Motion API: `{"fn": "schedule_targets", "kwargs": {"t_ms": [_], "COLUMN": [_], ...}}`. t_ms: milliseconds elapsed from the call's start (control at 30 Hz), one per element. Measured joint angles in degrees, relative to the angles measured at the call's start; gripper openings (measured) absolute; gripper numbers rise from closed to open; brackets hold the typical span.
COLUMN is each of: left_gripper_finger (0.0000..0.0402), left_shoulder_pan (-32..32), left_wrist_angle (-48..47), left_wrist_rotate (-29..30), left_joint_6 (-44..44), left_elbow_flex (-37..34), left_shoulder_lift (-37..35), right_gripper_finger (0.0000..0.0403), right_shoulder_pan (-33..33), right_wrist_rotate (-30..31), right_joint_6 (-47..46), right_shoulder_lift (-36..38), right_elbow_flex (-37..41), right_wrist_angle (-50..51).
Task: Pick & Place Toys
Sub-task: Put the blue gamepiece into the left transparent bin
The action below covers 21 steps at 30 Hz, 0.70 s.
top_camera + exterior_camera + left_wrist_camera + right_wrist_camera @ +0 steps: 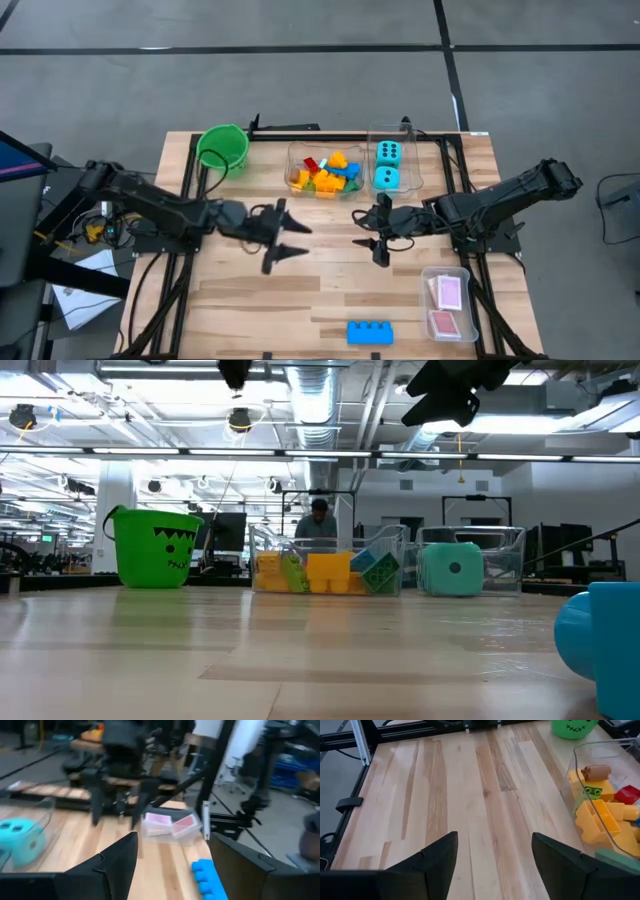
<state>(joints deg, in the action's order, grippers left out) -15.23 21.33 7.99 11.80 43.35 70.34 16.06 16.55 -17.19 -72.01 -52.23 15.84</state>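
I've got both arms over mid-table, facing each other with bare wood between them. Left gripper (291,240) is spread, nothing between its fingers; right gripper (371,233) likewise released and empty, hanging above the boards. Blocks (325,174) sit heaped in the middle tub (293,160) at the far edge, the two dice (387,165) in the tub just right of it, one behind the other. Cards (448,306) lie in the near-right tub. One blue block (369,332) rests alone on the near edge. Bucket (222,147) stands far left
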Motion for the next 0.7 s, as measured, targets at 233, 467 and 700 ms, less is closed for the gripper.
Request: {"fn": "schedule_targets", "kwargs": {"t_ms": [233, 467, 700], "left_gripper_finger": [0.0243, 0.0244, 0.0268], "left_shoulder_pan": [-6.0, -6.5, -6.5], "left_wrist_angle": [-10.6, -10.5, -10.9], "left_wrist_rotate": [5.2, 19.3, 21.4], "left_joint_6": [-6.6, -5.7, -5.5], "left_elbow_flex": [0.0, 0.0, -0.1], "left_shoulder_lift": [-7.8, -9.6, -9.5], "right_gripper_finger": [0.0246, 0.0246, 0.0246], "right_shoulder_pan": [1.2, 2.2, 5.2], "right_wrist_rotate": [-6.7, -20.5, -23.9], "right_joint_6": [-1.9, -4.4, -5.1], "right_shoulder_lift": [-1.6, -7.8, -10.8], "right_elbow_flex": [0.0, -0.3, -6.4], "right_wrist_angle": [-2.0, -21.8, -27.5]}}
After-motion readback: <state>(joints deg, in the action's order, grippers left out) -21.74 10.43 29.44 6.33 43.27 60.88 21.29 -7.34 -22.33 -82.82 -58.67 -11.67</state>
